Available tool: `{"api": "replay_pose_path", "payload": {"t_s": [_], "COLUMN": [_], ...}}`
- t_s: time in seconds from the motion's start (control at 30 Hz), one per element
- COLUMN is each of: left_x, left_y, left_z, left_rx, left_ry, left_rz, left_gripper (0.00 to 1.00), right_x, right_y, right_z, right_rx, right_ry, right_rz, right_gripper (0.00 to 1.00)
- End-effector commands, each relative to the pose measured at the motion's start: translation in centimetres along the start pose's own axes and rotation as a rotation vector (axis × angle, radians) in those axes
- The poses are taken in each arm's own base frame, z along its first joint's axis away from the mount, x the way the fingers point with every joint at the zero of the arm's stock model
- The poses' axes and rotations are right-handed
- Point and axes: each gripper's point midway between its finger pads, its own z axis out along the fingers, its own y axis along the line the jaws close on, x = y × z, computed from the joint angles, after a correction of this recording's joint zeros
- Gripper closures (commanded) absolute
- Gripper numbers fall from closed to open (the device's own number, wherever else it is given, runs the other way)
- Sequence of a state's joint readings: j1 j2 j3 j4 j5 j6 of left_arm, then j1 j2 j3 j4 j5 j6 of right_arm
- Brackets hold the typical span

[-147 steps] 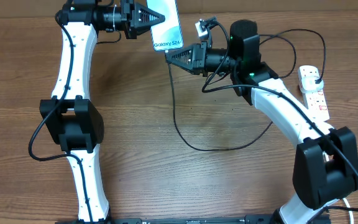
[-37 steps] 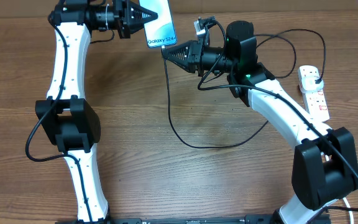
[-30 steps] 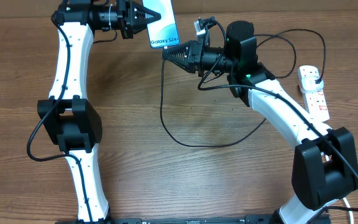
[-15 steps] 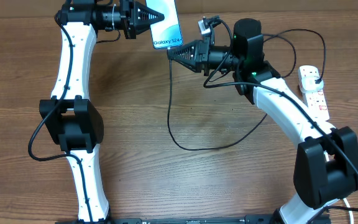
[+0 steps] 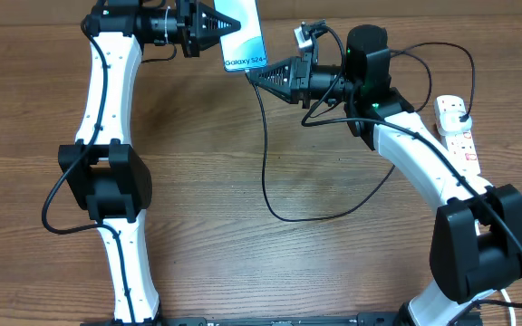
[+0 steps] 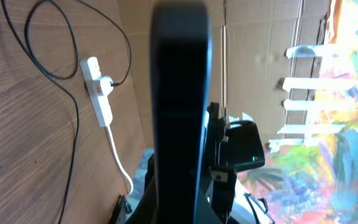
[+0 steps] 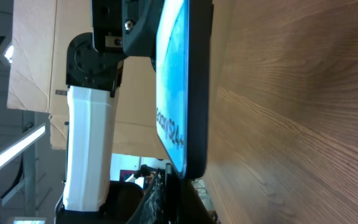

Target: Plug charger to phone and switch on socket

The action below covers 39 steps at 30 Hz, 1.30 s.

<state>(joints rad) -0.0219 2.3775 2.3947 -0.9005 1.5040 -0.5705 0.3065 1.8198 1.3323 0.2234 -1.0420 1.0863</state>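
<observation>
Overhead: my left gripper (image 5: 217, 25) is clamped on the phone (image 5: 245, 36) at the table's (image 5: 333, 272) 12 o'clock, lifted, with the lit screen showing. My right gripper (image 5: 254, 78) sits at the phone's 5 o'clock, jaws closed on the tip end of the charger (image 5: 265, 172). The tip is just off the phone's lower edge, and I cannot tell whether it touches. The cable loops down toward 6 o'clock and runs back to the socket (image 5: 459, 136) at 3 o'clock.

Left wrist: the phone (image 6: 179, 93) fills the middle as a dark edge. The socket (image 6: 104, 102) lies at 9 o'clock with the charger (image 6: 73, 124) trailing past it.

Right wrist: the phone (image 7: 176, 74) shows its screen at a slant, its lower end toward 6 o'clock.

To seat the tip well, I judge I should hold the phone rigid, line the connector up square with the port, and push straight along the phone's length — no twisting.

No containers here. Nearest to one is the socket, with the plug (image 5: 461, 114) seated in it.
</observation>
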Motion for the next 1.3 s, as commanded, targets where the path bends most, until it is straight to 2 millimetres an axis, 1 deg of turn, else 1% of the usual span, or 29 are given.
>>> {"api": "replay_pose_path", "payload": {"t_s": [0.0,0.67,0.97,1.27], "left_x": [2.1,2.2,2.3,2.4], "left_y": [-3.8,-3.8,-3.8,-3.8], "left_z": [1.5,1.7,1.9,2.0], "left_rx": [0.072,0.072,0.072,0.072], "left_ry": [0.077,0.082,0.086,0.088], "left_rz": [0.053,0.034,0.028,0.021], "left_gripper": [0.96,0.96,0.96,0.96], "right_x": [-2.3,-2.6,-2.2,-2.3], "right_y": [0.3,0.1,0.2,0.2], "right_z": [-0.9,0.2,1.0,1.0], "right_rx": [0.027,0.055,0.06,0.061], "right_ry": [-0.11,-0.162,-0.166,-0.17], "right_rz": [-0.04,-0.041,-0.036,-0.037], "right_gripper": [0.96,0.96,0.96,0.96]}}
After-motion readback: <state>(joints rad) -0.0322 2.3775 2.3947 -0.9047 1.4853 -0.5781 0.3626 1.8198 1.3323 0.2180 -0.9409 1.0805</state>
